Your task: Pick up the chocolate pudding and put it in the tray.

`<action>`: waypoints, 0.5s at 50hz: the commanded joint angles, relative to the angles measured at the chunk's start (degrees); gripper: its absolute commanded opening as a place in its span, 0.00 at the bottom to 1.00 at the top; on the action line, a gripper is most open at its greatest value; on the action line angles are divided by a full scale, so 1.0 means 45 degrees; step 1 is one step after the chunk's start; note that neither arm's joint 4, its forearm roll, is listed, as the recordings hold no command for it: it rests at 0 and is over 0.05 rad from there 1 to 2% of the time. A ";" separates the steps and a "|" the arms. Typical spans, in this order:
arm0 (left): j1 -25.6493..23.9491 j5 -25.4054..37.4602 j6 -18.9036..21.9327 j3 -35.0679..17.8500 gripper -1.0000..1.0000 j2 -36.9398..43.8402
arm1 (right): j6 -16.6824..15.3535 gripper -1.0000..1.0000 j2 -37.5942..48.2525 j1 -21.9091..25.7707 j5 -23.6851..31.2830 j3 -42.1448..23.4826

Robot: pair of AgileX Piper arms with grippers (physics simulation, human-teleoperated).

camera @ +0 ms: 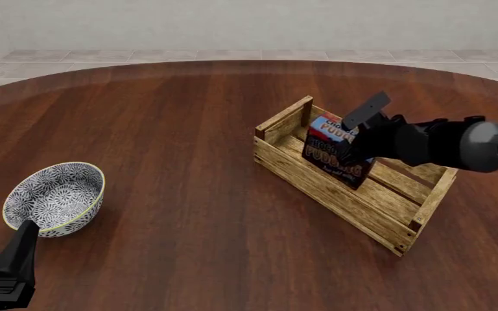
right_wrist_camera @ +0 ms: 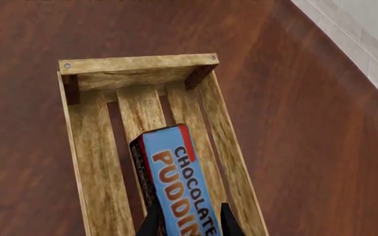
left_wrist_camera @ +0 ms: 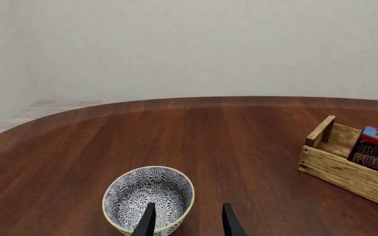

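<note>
From where I stood, the right gripper [camera: 353, 150] had its jaws clamped on the chocolate pudding [camera: 340, 151], one finger on each broad side of the carton, and it held the box inside the tray [camera: 353, 201], toward the end of the crate farther from the arms. In the front view the carton stood on edge and leaned a little, its lower corner low between the side walls; whether it touched the slats I could not tell. The right wrist view looked straight down the fingers [right_wrist_camera: 229, 223]: the pudding's [right_wrist_camera: 175, 187] long axis ran along the slats of the tray [right_wrist_camera: 97, 162], lengthwise with the crate, and the carton sat between the two long walls with bare slats showing on either side and ahead of it toward the end board. That alignment was what mattered, I judged, since a box pointing down the crate would drop flat onto the slats without catching a wall, and all that seemed left was lowering and letting go. The left gripper [left_wrist_camera: 187, 223] hung well apart from all this, jaws spread and holding nothing, beside the patterned bowl [left_wrist_camera: 148, 196] on the wooden table [camera: 171, 129], and plainly the farther arm.
</note>
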 commanded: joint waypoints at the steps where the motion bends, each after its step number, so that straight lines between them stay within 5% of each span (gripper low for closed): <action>1: 0.0000 0.0000 0.0000 0.0000 1.00 0.0000 | 0.0306 0.00 0.0428 0.0025 -0.0035 0.0051; 25: 0.0000 0.0000 0.0000 0.0000 1.00 0.0000 | 0.0311 0.00 0.0709 0.0140 -0.0026 -0.0051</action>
